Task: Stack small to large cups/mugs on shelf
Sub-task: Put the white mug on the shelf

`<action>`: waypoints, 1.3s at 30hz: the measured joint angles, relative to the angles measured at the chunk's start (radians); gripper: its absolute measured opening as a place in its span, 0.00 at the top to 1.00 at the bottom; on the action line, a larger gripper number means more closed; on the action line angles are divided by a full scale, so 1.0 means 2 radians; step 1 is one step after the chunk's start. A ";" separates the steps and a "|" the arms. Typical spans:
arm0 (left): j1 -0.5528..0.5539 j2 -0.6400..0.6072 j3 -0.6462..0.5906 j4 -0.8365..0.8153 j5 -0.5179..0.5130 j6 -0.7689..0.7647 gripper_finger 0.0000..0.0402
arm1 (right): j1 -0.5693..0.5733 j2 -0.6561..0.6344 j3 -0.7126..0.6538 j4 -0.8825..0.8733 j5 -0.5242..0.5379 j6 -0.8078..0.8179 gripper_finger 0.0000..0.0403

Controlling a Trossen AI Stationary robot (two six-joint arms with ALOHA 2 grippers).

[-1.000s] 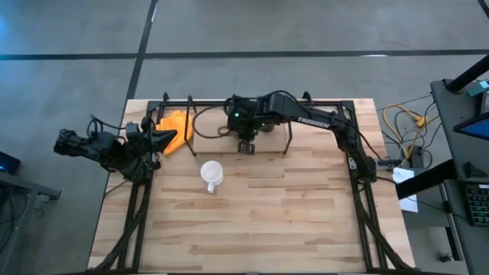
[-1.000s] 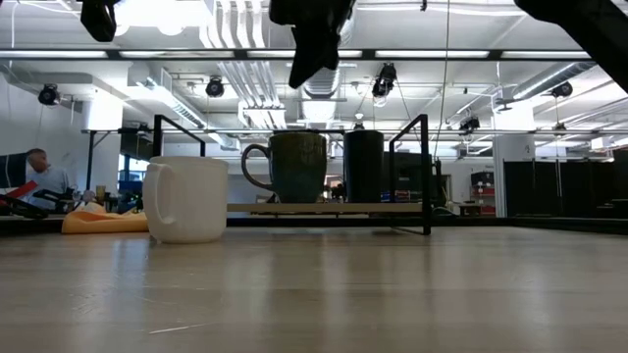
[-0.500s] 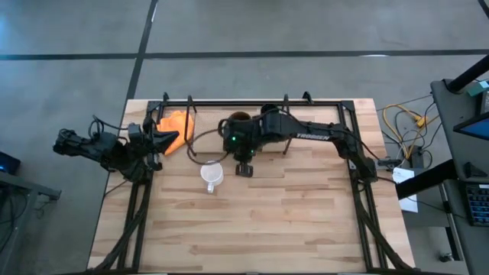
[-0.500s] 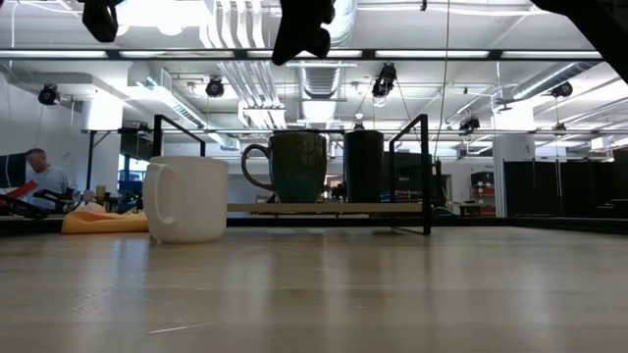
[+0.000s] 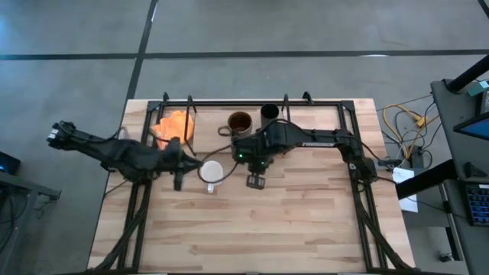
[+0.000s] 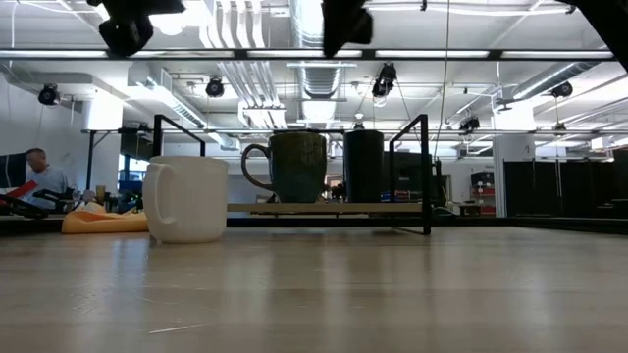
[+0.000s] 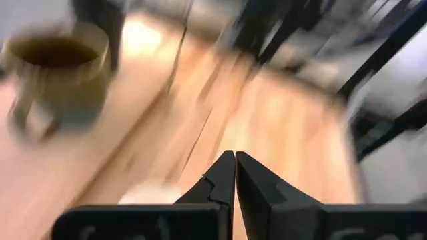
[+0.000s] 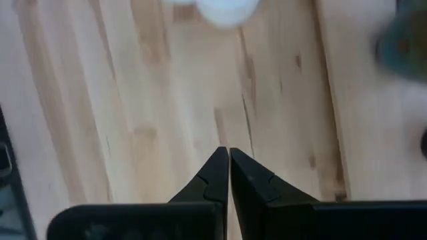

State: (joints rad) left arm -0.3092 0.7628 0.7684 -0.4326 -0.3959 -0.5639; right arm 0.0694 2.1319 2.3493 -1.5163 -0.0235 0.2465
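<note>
The white handled mug (image 5: 212, 174) stands on the tabletop in front of the shelf and shows at the left in the low view (image 6: 186, 199). The brown mug (image 5: 240, 122) and the small black cup (image 5: 270, 113) stand side by side on the shelf board (image 5: 210, 131), also seen in the low view (image 6: 294, 167) (image 6: 363, 167). My left gripper (image 5: 177, 180) is shut and empty, just left of the white mug; the left wrist view (image 7: 234, 167) shows its fingers together. My right gripper (image 5: 254, 181) is shut and empty, right of the white mug, above the table (image 8: 229, 163).
An orange cloth (image 5: 174, 126) lies at the far left beside the shelf. Black metal rods (image 6: 424, 172) frame the shelf. The near half of the plank tabletop (image 5: 252, 229) has free room. A person sits in the room beyond the table (image 6: 39, 172).
My right gripper has drawn back from over the shelf toward the table's near edge and slightly right, and the brown mug now shows uncovered. My left arm has stretched out, and its gripper has gone toward the table's right and near edges, to just beside the white mug. The cups have not moved.
</note>
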 joint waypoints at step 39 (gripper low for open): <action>0.073 0.367 0.200 -0.265 0.144 -0.078 0.91 | 0.085 -0.119 0.000 -0.027 0.106 0.049 0.98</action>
State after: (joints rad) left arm -0.1634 1.4960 1.1687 -0.9635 -0.1074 -0.7196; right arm 0.2403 1.8930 2.3493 -1.5711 0.1890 0.3439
